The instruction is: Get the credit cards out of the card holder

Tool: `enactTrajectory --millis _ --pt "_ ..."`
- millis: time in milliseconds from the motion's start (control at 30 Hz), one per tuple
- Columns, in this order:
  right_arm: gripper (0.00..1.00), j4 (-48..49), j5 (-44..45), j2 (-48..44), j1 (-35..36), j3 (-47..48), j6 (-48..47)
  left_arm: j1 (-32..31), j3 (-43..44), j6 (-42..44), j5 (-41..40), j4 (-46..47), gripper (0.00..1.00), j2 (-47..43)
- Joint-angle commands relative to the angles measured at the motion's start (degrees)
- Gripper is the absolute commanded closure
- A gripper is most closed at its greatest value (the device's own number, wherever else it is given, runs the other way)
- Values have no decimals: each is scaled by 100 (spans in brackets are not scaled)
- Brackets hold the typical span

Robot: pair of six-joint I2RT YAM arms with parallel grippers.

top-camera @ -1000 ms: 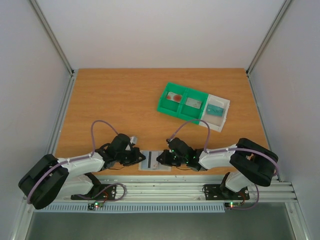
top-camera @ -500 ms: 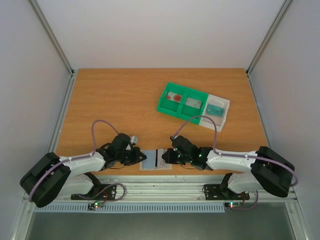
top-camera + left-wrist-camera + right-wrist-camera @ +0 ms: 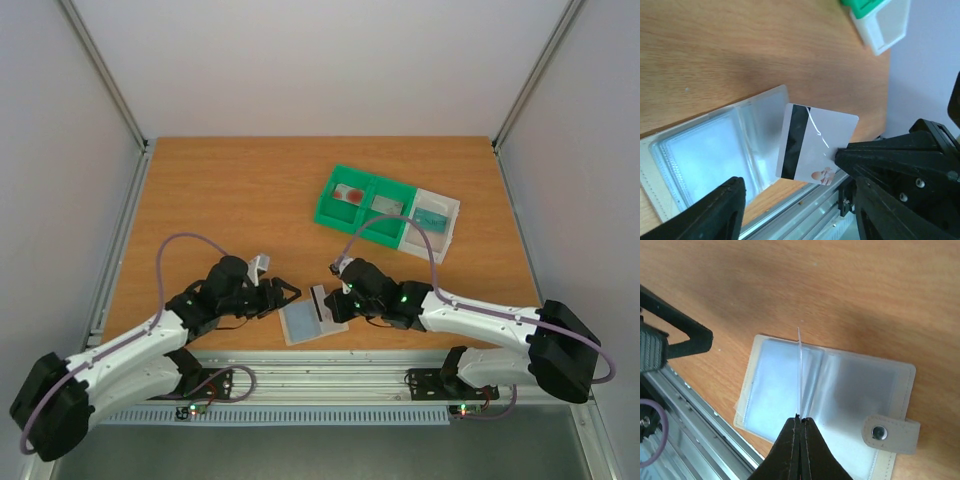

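The card holder point(image 3: 300, 325) lies open on the table near the front edge, its clear grey-blue pockets facing up point(image 3: 705, 155) and its closure tab point(image 3: 890, 432) off to one side. A pale credit card point(image 3: 822, 142) with a dark stripe is held above the holder, clear of the pockets. My right gripper point(image 3: 801, 422) is shut on that card's edge. The card point(image 3: 800, 370) shows edge-on in the right wrist view. My left gripper point(image 3: 284, 294) stands open just left of the holder, with nothing between its fingers point(image 3: 715, 212).
A green two-compartment tray point(image 3: 365, 205) and a white tray point(image 3: 432, 222) sit at the back right, each with flat items inside. The aluminium rail point(image 3: 330, 375) runs along the table's front edge, just in front of the holder.
My left gripper has opened and risen. My right gripper has lifted the striped card out and away from the pockets. The holder has turned slightly.
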Motion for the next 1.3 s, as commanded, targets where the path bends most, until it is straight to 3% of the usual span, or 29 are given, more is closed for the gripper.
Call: enactTrajectory --millis 0,133,267,533,700,933,1033,1267 --pt "99 -401 157 -215 106 418 -1218 -26 166 -304 -47 -398 37 -489" --pt "99 -454 267 -291 325 592 -1969 -17 173 -734 88 -274 30 -829" --pt "99 78 540 -427 803 418 -2909 -27 68 -1348 337 238 25 -1016" --pt "99 333 1651 -46 1611 764 -3716 -24 -289 -2448 640 1205 28 -959" --pt "99 417 2067 139 1905 851 -3834 -21 -520 -2695 631 1402 43 -1048" --pt "99 399 2273 115 1976 781 -3767 -23 -651 -2742 336 1110 82 -1484" --pt "94 375 2266 123 2031 773 -3802 -27 -609 -2637 289 989 97 -1587" --pt "75 -265 2399 132 2119 1085 -3144 -21 -381 -2196 391 774 100 -1484"
